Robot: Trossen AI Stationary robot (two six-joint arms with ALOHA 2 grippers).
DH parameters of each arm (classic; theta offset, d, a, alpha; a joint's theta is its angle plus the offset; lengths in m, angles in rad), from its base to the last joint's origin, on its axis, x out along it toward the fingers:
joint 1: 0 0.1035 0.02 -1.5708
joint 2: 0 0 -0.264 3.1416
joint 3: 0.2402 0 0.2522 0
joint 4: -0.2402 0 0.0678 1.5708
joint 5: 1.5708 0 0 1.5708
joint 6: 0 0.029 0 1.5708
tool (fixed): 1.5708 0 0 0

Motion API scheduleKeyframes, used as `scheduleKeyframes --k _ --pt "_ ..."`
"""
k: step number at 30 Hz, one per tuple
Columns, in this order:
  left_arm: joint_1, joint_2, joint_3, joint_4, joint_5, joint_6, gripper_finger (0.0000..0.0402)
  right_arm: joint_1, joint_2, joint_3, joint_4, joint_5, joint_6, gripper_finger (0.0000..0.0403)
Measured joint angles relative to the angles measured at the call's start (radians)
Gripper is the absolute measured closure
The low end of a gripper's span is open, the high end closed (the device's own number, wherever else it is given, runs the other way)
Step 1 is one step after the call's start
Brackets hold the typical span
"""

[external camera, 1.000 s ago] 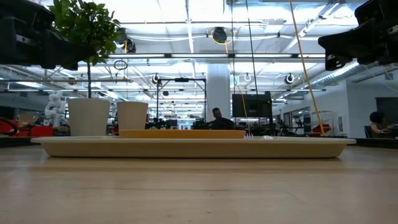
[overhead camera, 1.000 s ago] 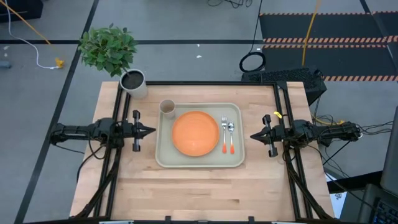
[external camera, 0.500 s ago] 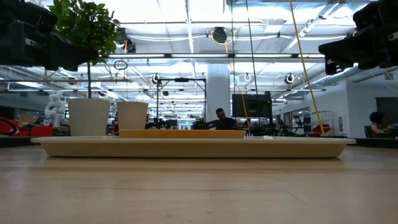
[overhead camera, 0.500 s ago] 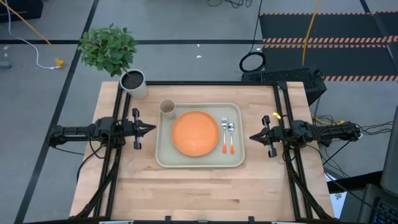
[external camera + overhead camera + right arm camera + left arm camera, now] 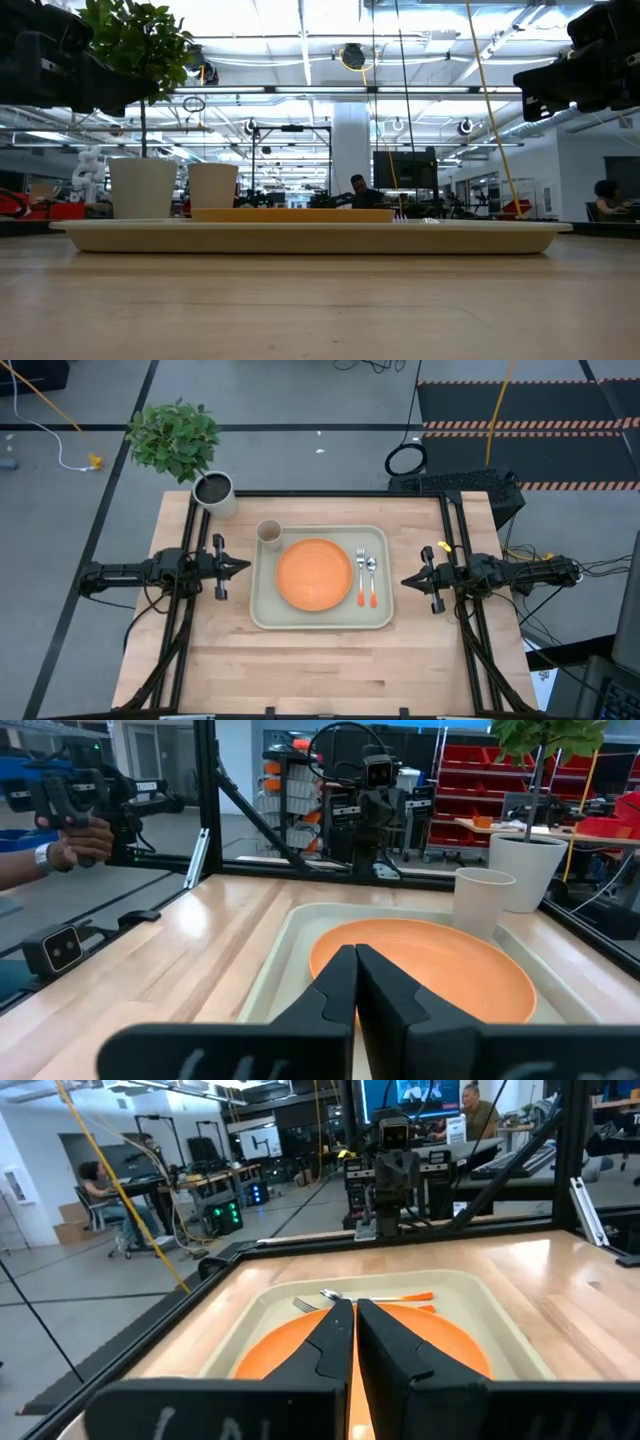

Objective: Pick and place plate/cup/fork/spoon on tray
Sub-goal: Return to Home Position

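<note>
The pale green-grey tray [image 5: 266, 615] lies at the table's middle. On it rest the round orange plate [image 5: 313, 573], the beige cup [image 5: 269, 534] at its far left corner, and the fork [image 5: 360, 575] and spoon [image 5: 371, 578] side by side on its right, orange-red handles toward the near edge. My left gripper [image 5: 246, 568] hovers shut just left of the tray, pointing at it. My right gripper [image 5: 405, 581] hovers shut just right of the tray. Both are empty. The plate also shows in the left wrist view [image 5: 440, 1340] and the right wrist view [image 5: 430, 965].
A grey-white pot [image 5: 214, 492] with a green plant [image 5: 173, 435] stands at the table's far left corner. Black frame rails [image 5: 190, 540] run along both sides of the table. A person's hand holding a device [image 5: 75, 820] shows beyond the table in the right wrist view.
</note>
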State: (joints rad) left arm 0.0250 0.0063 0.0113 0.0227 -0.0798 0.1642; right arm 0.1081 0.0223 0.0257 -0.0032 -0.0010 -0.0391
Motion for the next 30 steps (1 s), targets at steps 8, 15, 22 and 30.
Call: scheduleKeyframes --k 8,15,22,30 --pt "0.000 0.000 0.000 -0.001 0.000 -0.044 0.0380 0.000 0.000 0.000 0.054 0.000 0.001 0.0403" --pt "0.000 0.000 -0.001 -0.011 0.078 -0.042 0.0394 0.000 0.000 0.000 0.091 0.000 0.001 0.0403" --pt "0.000 0.000 -0.001 -0.014 0.080 -0.041 0.0398 0.000 0.000 0.000 0.094 0.000 0.001 0.0403" --pt "0.000 0.000 -0.001 -0.010 0.079 -0.061 0.0388 0.000 0.000 0.000 0.096 0.000 0.001 0.0403"
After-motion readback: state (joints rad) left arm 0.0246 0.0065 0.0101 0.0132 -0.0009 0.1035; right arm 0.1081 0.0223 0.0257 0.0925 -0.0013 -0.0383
